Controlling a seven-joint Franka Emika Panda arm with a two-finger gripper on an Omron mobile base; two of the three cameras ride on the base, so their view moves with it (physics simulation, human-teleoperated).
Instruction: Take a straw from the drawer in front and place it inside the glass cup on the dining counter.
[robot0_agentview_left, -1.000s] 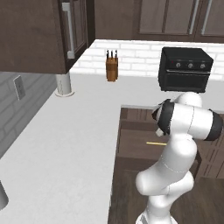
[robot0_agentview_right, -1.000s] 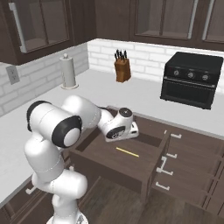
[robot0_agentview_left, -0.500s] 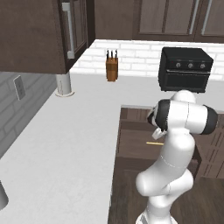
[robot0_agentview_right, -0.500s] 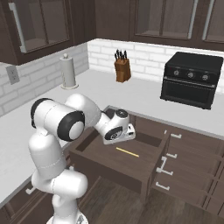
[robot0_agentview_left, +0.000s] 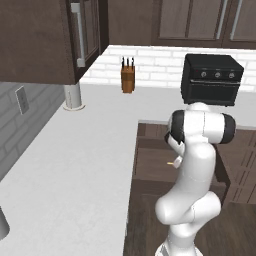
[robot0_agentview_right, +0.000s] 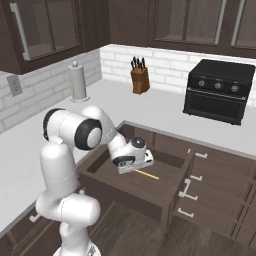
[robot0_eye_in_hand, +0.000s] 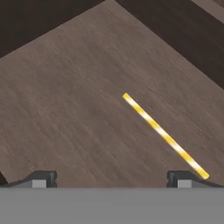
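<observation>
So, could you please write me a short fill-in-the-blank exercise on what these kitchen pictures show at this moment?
1. The thin pale yellow straw lies flat on the floor of the open dark brown wooden ____.
2. The two-finger gripper hangs over the straw with its jaws ____.
3. The wooden knife block stands on the white counter against the ____ wall.
4. The black countertop oven has a row of ____ knobs.

Missing words: drawer; open; brick; three

walls: white brick (robot0_agentview_right: 170, 62) | cabinets: dark wood (robot0_agentview_right: 50, 30) | counter: white (robot0_agentview_left: 75, 150)
</observation>
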